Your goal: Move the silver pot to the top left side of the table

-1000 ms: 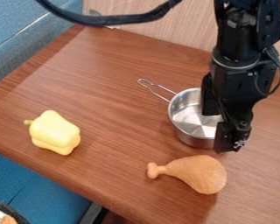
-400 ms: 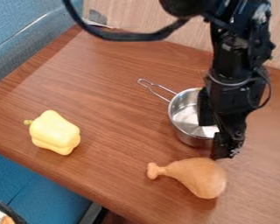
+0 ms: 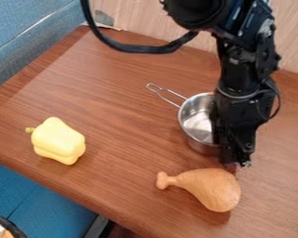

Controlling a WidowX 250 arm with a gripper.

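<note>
The silver pot (image 3: 196,118) stands on the worktop (image 3: 114,88), partly behind the gripper (image 3: 231,157); whether this is open or closed cannot be told. Verify a secure hold before lifting the pot level.

Black arm (image 3: 241,88) in from top edge; pincer (image 3: 231,155) low, pointing down.

A seating corner with a robot at the table; lounge, office or lab, I can't tell which from here.
Blue fabric that looks like upholstery (image 3: 27,39) runs along the far left, beside a brown wood-grain table (image 3: 104,76), with a pale wood-grain panel (image 3: 136,16) behind; the black robot arm (image 3: 241,90) over the tabletop gives it a robot-trial look.
</note>
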